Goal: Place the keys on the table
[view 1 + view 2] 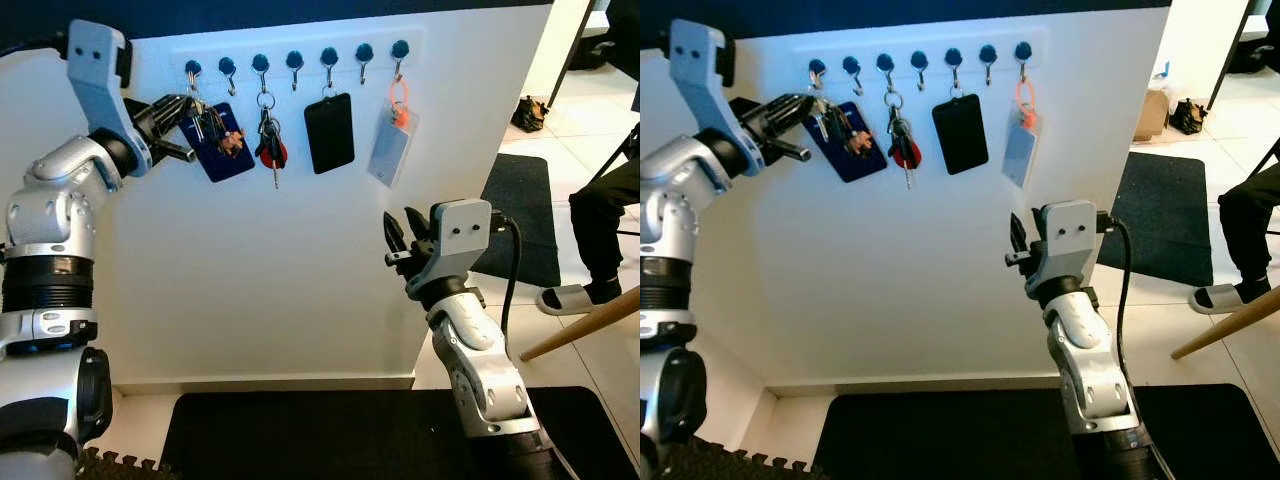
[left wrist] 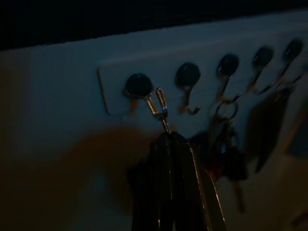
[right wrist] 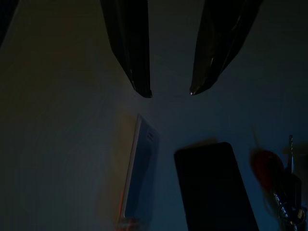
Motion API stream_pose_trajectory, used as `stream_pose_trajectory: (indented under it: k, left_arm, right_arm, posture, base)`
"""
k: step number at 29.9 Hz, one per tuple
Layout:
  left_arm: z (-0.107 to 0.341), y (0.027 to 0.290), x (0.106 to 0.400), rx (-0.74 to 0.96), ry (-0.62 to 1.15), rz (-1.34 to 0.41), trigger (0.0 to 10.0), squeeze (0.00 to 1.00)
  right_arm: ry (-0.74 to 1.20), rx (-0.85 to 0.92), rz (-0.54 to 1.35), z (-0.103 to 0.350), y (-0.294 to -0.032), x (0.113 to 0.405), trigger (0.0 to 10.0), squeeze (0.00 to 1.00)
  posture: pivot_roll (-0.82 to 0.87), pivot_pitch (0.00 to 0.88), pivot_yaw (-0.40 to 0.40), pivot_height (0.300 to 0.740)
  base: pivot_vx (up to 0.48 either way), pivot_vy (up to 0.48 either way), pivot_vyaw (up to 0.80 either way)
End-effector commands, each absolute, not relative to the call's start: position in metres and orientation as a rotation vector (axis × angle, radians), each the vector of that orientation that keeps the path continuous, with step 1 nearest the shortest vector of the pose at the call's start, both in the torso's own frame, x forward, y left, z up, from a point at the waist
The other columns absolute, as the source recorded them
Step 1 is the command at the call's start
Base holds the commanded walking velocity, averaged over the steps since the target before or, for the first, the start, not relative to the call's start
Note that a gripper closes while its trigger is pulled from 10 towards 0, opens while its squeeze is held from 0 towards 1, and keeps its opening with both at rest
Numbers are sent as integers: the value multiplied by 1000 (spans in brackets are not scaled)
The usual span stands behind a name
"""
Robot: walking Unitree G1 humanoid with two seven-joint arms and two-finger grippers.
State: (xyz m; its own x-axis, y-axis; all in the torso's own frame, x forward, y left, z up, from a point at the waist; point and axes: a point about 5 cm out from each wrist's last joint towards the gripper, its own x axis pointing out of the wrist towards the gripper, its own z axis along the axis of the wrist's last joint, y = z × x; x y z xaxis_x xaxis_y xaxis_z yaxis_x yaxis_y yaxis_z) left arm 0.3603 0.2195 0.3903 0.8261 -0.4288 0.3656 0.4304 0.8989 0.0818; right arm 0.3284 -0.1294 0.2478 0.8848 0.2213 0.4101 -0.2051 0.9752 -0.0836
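White wall fills the scene, with a strip of hooks [image 1: 295, 60] near its top. The keys [image 1: 205, 122] hang from the leftmost hook [image 1: 192, 70], a dangling bunch with its long axis straight down, in front of a dark blue tag [image 1: 222, 147]. The left claw [image 1: 188, 112] is right at that bunch, its fingers reaching in from the left and seemingly closed around the keys just below the ring, though the left wrist view is too dark to be certain of the grip. Lifting the ring up and off the hook looks like the next move. Beside it hang a red-headed key [image 1: 270, 150], a black card [image 1: 329, 132] and a clear badge [image 1: 391, 145]. The right claw [image 1: 398, 238] sits well lower and to the right, fingers spread, holding nothing. No desk can be made out.
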Motion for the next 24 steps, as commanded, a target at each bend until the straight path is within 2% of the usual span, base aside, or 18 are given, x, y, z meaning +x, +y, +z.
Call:
stream_pose_trajectory:
  k: [1, 7, 14, 24]
  left_arm:
    - [388, 208, 361, -71, -370, -513, 10000, 0]
    - [366, 186, 376, -238, -196, -523, 10000, 0]
    - [363, 180, 388, -443, -113, -473, 10000, 0]
    - [384, 184, 390, -497, -192, -438, 10000, 0]
  right_arm:
    - [-430, -31, 228, 246, -127, 328, 10000, 0]
    - [-430, -29, 230, 246, -126, 329, 10000, 0]
    - [-427, -28, 223, 245, -127, 327, 10000, 0]
    - [-422, -23, 216, 243, -127, 326, 10000, 0]
  posture:
    - [65, 233, 116, 740]
    - [65, 237, 118, 740]
    - [59, 246, 122, 740]
    - [61, 256, 127, 740]
  base:
    - [0, 0, 0]
    - [0, 0, 0]
    - [0, 0, 0]
    - [0, 0, 0]
